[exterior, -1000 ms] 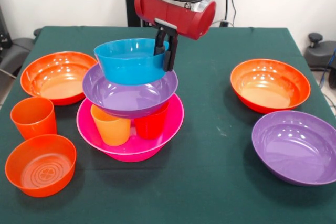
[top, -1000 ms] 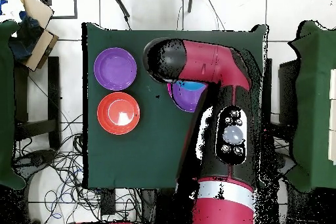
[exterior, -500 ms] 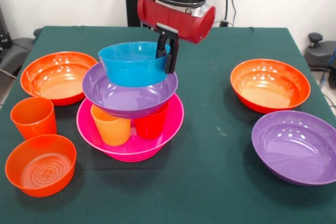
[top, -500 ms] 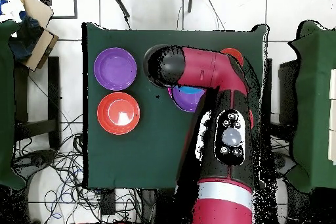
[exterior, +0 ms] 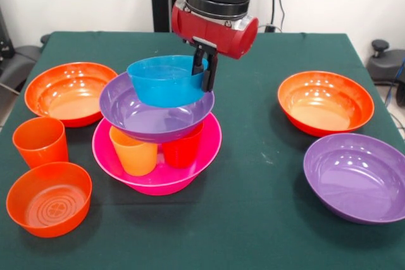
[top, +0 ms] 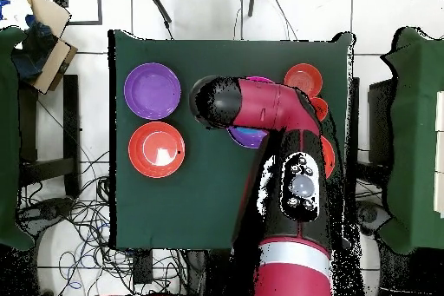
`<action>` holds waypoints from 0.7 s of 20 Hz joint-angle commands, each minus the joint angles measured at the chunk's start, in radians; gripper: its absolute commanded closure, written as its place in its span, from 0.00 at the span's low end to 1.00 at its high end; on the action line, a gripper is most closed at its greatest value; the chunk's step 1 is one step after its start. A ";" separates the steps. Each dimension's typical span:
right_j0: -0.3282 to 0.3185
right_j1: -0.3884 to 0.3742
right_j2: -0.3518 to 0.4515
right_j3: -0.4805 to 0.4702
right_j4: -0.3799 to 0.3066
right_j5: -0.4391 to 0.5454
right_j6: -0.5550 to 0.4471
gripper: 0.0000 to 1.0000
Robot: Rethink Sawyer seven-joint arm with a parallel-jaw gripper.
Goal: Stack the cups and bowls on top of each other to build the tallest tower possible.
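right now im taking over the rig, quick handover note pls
Gripper: shut on the blue bowl rim, bowl held just above the purple bowl.
Tower: pink bowl base, orange cup and red cup inside, purple bowl on them, blue not yet on top.
Left: lower and release blue; add the third cup, small orange bowl, two wide orange bowls, second purple bowl.
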State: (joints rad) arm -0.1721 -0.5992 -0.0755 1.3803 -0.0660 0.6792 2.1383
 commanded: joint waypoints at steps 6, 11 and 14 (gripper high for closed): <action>0.019 -0.003 0.019 0.143 -0.006 -0.089 0.120 1.00; 0.040 -0.003 -0.017 0.127 -0.020 -0.077 0.121 1.00; 0.052 0.004 -0.035 0.109 -0.022 -0.075 0.122 1.00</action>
State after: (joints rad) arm -0.1530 -0.6068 -0.1289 1.4460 -0.0668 0.6324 2.1383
